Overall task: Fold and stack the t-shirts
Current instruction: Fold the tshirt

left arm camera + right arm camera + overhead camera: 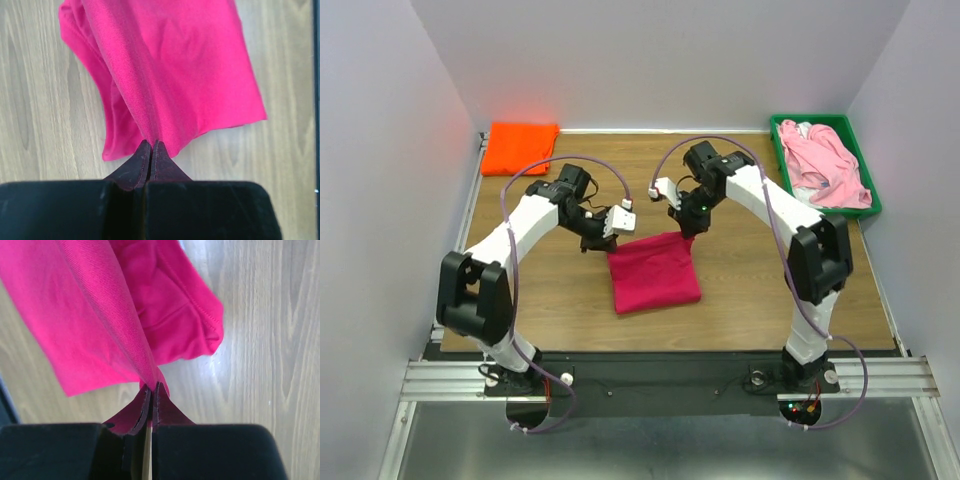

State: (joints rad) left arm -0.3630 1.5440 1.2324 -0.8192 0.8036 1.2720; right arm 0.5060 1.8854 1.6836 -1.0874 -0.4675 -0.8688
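Crimson shirt (655,272) lies mid-counter, left of and nearer than the tray (835,212), with bare counter (750,290) between them. Its far edge is pinched at both corners: left fingers (142,160) and right fingers (161,405) are each clamped tight on cloth. Pink shirt (825,165) fills the tray; orange shirt (520,147) lies folded far left of it.

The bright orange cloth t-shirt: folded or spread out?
Folded: the bright orange cloth t-shirt lies as a compact rectangle, no sleeves showing.
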